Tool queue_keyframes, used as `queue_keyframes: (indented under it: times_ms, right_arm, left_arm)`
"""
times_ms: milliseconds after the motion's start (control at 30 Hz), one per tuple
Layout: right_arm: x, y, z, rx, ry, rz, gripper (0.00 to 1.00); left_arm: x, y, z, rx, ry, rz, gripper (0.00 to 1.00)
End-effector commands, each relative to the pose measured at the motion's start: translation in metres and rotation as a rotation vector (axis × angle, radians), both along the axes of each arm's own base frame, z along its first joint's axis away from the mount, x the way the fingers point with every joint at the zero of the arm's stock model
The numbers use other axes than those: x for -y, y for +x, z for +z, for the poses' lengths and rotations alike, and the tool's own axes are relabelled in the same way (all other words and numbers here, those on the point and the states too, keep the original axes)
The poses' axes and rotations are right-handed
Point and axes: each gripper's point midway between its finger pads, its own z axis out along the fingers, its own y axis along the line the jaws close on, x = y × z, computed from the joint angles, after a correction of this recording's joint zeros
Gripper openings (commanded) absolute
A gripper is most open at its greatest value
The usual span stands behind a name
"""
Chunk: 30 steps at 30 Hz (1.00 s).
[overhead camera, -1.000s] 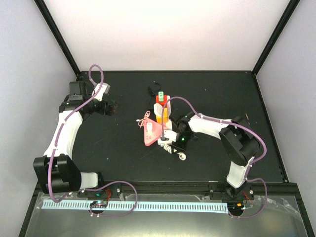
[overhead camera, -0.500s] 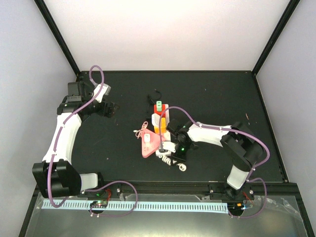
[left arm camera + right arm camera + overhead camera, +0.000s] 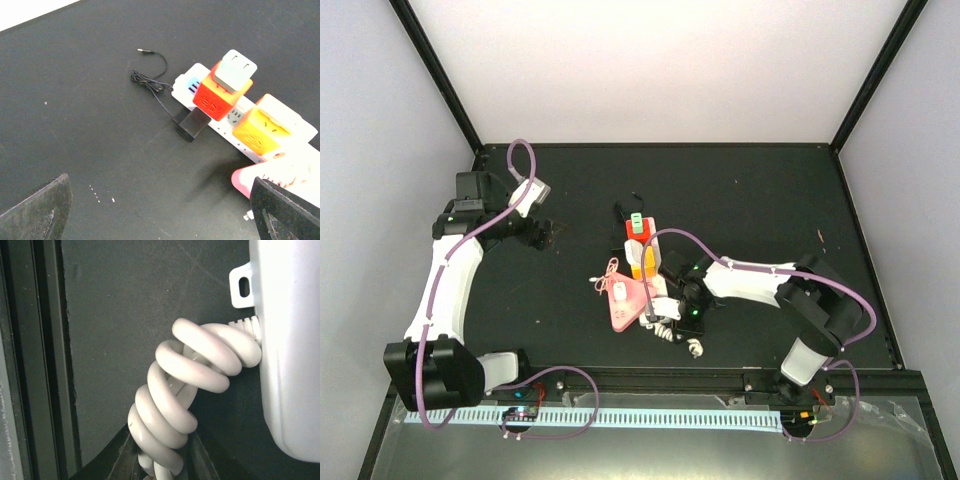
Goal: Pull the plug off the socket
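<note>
Nearest me, at 6 o'clock, the coiled white cord fills the right wrist view beside the end of the power strip. The right claw sits at that cord with a fingertip on either side, but I cannot tell whether it grips. The power strip lies in the middle of the bench, running toward 12. It carries an orange cube and, farther on, a red cube topped by the grey plug. I judge this to be bracing before the pull. The left claw, spread wide at 9 o'clock, must next reach that grey plug.

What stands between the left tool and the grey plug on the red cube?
Only a small black adapter and its thin cable, low on the table against the power strip's side facing the left tool.
</note>
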Motion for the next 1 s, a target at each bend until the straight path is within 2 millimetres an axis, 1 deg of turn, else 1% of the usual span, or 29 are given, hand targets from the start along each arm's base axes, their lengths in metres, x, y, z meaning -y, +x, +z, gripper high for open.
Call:
queue_keyframes:
  times_ms: [0, 133, 167, 233, 367, 533, 633, 733, 800, 900, 967]
  right_arm:
    - [-0.009, 0.033, 0.007, 0.155, 0.050, -0.029, 0.28]
    - [-0.012, 0.034, 0.018, 0.175, 0.110, -0.032, 0.39]
    - [-0.014, 0.034, 0.022, 0.186, 0.131, -0.031, 0.42]
    - [-0.019, 0.036, 0.031, 0.204, 0.173, -0.028, 0.45]
    - [-0.027, 0.039, 0.049, 0.232, 0.242, -0.023, 0.57]
    - [-0.037, 0.044, 0.080, 0.230, 0.369, -0.049, 0.56]
    - [-0.048, 0.046, 0.104, 0.250, 0.490, -0.053, 0.55]
    - [-0.061, 0.048, 0.124, 0.282, 0.608, -0.030, 0.52]
    - [-0.070, 0.053, 0.127, 0.282, 0.633, -0.023, 0.49]
    - [-0.082, 0.063, 0.127, 0.293, 0.660, -0.018, 0.43]
    - [-0.088, 0.065, 0.127, 0.285, 0.672, -0.012, 0.39]
  left_arm:
    - [0.015, -0.023, 0.003, 0.023, -0.009, -0.110, 0.99]
    - [0.022, -0.037, -0.001, 0.036, -0.005, -0.170, 0.99]
    - [0.022, -0.040, -0.002, 0.037, -0.001, -0.178, 0.99]
    - [0.024, -0.044, -0.007, 0.030, 0.005, -0.191, 0.99]
    - [0.031, -0.053, -0.012, 0.017, 0.012, -0.237, 0.99]
    - [0.045, -0.066, -0.013, 0.030, 0.006, -0.309, 0.99]
    - [0.055, -0.077, -0.015, 0.052, -0.001, -0.363, 0.99]
    - [0.065, -0.087, -0.018, 0.083, -0.005, -0.421, 0.99]
    - [0.070, -0.092, -0.021, 0.092, -0.002, -0.452, 0.99]
    - [0.080, -0.104, -0.028, 0.100, 0.002, -0.521, 0.99]
    - [0.086, -0.112, -0.033, 0.113, 0.001, -0.563, 0.98]
